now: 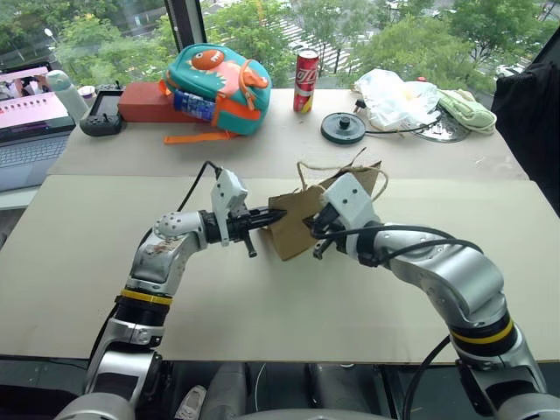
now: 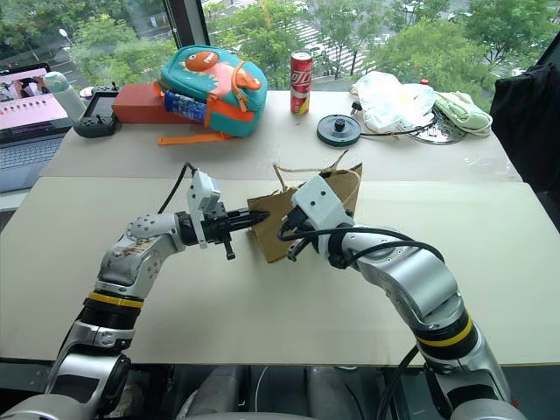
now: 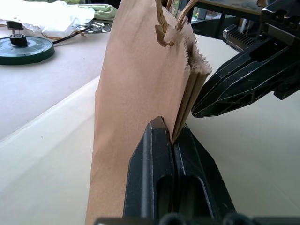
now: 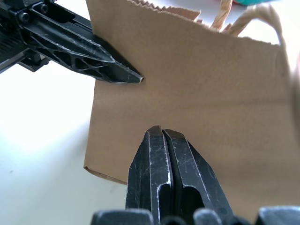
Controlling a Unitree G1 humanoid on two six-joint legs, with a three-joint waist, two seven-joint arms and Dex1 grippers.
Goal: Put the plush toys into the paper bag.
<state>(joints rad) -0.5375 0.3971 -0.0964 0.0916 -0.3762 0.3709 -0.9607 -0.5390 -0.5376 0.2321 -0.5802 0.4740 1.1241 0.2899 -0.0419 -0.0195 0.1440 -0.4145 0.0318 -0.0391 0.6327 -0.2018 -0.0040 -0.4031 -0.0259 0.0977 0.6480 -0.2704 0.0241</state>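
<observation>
The worktop (image 1: 105, 262) carries the flat brown paper bag (image 1: 293, 223) at its middle. The left tool (image 1: 278, 213) pinches the bag's edge; the right tool (image 4: 161, 132), clenched, is by its side, holding nothing.

Daylight, bright and even, enters through the window (image 1: 262, 17) behind the table (image 1: 105, 262). Shadows on the table are soft and faint, falling toward the camera side of the paper bag (image 1: 293, 223). Right wrist view: tabletop beside the bag is overexposed to near white. Left wrist view: objects beyond the bag are slightly soft. Head views are sharp, with mild bending toward the edges.
</observation>
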